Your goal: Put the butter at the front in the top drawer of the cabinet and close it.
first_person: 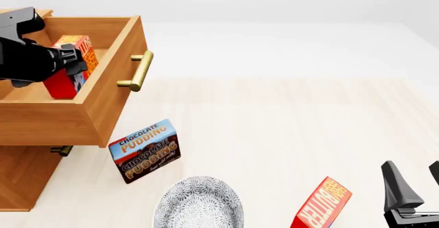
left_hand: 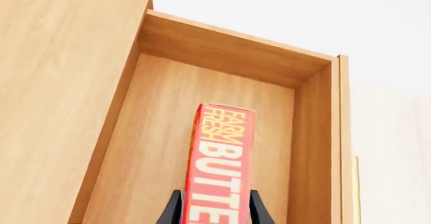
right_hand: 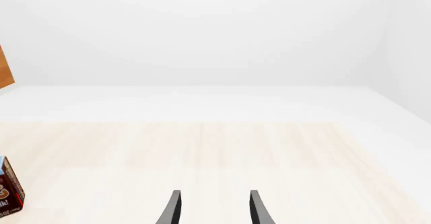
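Observation:
A red butter carton (left_hand: 222, 148) with white lettering stands between the open fingers of my left gripper (left_hand: 214, 204), inside the open top drawer (left_hand: 229, 47). From the front, this carton (first_person: 67, 81) sits tilted within the drawer box (first_person: 103, 102), which is pulled out of the cabinet (first_person: 20, 179); its brass handle (first_person: 139, 71) faces right. The left gripper (first_person: 72, 63) is over the drawer. A second butter carton (first_person: 322, 205) leans at the table's front edge. Just right of it, my right gripper (first_person: 415, 179) is open and holds nothing; its fingers (right_hand: 214, 206) frame bare table.
A blue-brown Chocolate Pudding box (first_person: 145, 151) stands tilted just below the drawer's front corner, also seen as the pudding box (right_hand: 8, 188) from the right wrist. A patterned grey bowl (first_person: 199, 205) sits at the front edge. The lower drawer's handle (first_person: 61, 150) peeks out under the open drawer.

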Tool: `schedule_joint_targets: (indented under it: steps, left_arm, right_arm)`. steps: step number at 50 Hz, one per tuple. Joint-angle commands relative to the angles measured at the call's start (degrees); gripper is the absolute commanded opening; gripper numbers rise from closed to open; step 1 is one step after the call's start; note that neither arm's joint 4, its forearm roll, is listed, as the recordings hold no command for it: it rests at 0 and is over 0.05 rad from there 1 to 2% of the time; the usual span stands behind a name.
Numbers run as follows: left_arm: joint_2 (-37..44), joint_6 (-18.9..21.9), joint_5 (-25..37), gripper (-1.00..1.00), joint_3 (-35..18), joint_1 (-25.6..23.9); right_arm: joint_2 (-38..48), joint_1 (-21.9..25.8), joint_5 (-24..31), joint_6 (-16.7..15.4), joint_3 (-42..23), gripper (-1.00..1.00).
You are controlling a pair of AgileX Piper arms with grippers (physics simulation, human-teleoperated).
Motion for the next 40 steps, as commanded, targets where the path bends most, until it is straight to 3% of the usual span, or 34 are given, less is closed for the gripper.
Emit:
schedule_joint_targets:
  steps: [1,20,40]
  left_arm:
    - [-0.93,1.16,1.06,1.00,-0.66,0.05]
    - [-3.52,1.54,3.32,1.00,-2.10,-1.33]
    - [-9.01,4.71,11.11,1.00,-5.21,-0.52]
  right_arm:
    - [-0.44,-0.03,0.35,0.02,0.07,1.00]
    - [-0.43,-0.02,0.34,0.00,0.07,1.00]
    - [-0.42,-0.02,0.34,0.02,0.07,1.00]
